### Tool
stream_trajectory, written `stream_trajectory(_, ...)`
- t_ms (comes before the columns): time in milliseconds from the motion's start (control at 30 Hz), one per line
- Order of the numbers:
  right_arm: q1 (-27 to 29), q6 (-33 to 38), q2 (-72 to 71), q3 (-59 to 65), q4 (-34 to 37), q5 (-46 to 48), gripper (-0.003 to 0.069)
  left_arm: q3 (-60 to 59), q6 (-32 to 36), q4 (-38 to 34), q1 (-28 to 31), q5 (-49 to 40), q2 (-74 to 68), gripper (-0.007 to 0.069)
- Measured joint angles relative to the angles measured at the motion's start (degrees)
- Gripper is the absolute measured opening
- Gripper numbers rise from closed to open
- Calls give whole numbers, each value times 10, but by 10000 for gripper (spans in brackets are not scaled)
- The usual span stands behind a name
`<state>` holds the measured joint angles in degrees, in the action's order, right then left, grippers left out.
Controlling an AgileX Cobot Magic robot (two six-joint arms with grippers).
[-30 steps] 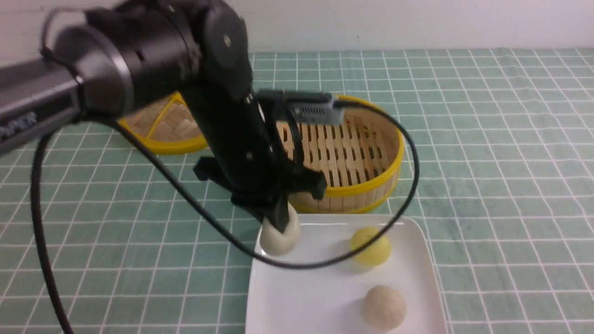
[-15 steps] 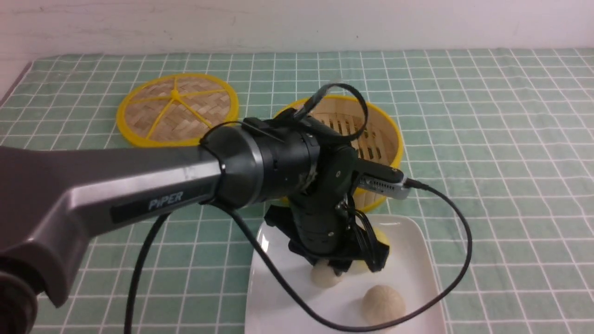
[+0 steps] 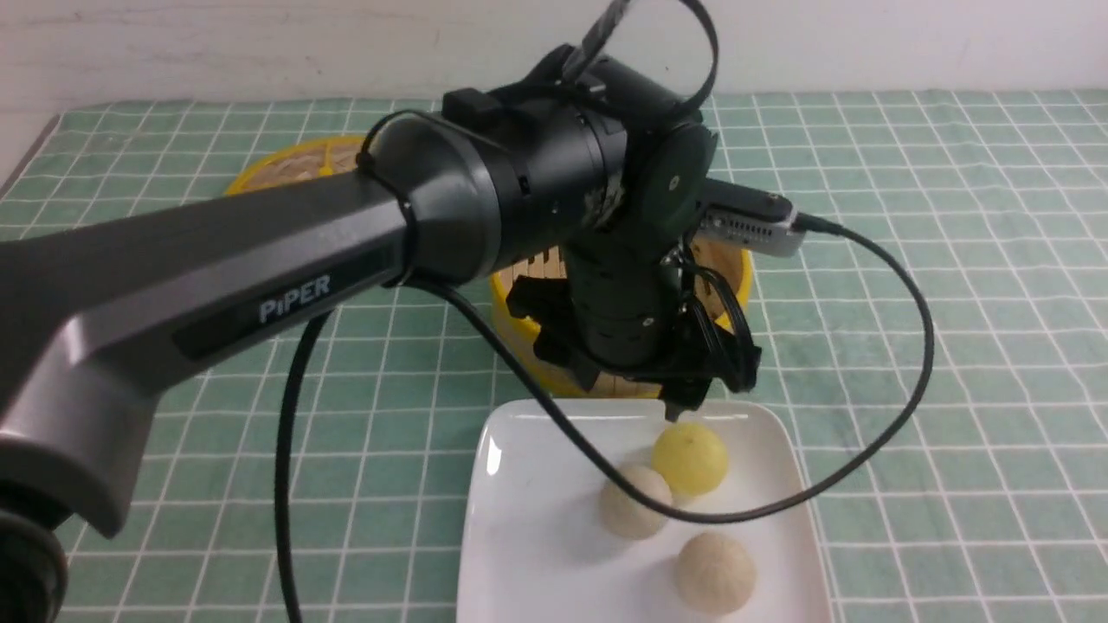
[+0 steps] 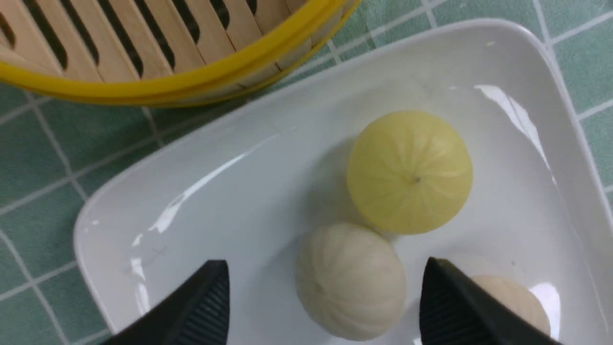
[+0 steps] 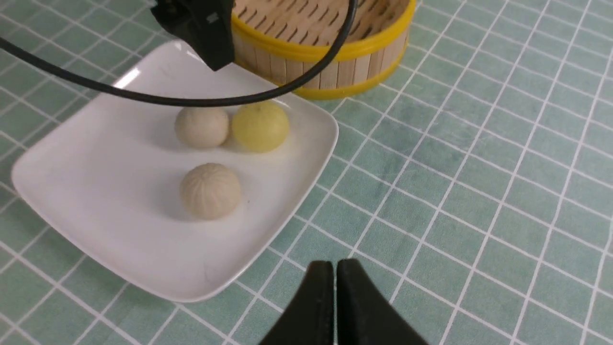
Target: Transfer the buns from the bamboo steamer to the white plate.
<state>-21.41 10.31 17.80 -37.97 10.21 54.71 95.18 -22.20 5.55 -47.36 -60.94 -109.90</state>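
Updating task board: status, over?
Left end effector open above cream bun; right end effector shut, empty. Yellow bun and cream bun on white plate, touching. Cable hangs above them.

Bare white plate left of buns

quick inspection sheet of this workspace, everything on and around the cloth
surface: green checked cloth, flat.
job's things: yellow bun and cream bun side by side on the white plate; bamboo steamer behind it, no bun in its visible part.
clutter: tan bun also on the plate; steamer lid on the cloth, largely hidden by the left arm.
pincers: left pincer open above the cream bun, holding nothing; right pincer shut, empty, over the cloth.
cables: black cable loops over the plate; contact unclear.
surroundings: white wall behind the cloth.
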Motion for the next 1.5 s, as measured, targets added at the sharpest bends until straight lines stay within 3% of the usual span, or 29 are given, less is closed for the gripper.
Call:
stream_trajectory(267, 0, -88, -127, 3, -26, 12, 33, 12, 1, 21, 0, -25, 0, 524)
stream_trajectory(567, 0, -108, -147, 132, -18, -204, 33, 15, 1, 25, 0, -26, 0, 498)
stream_trajectory(633, 0, -108, -147, 162, -15, -251, 33, 15, 1, 24, 0, -26, 0, 457)
stream_trajectory(800, 0, -108, -147, 183, -15, -267, 33, 15, 1, 24, 0, -27, 0, 368)
stream_trajectory(1167, 0, -108, -147, 184, -15, -262, 49, 15, 1, 24, 0, -59, 0, 37)
stream_trajectory(1500, 0, -108, -147, 184, -15, -262, 63, 15, -7, 24, 0, -92, 0, 1)
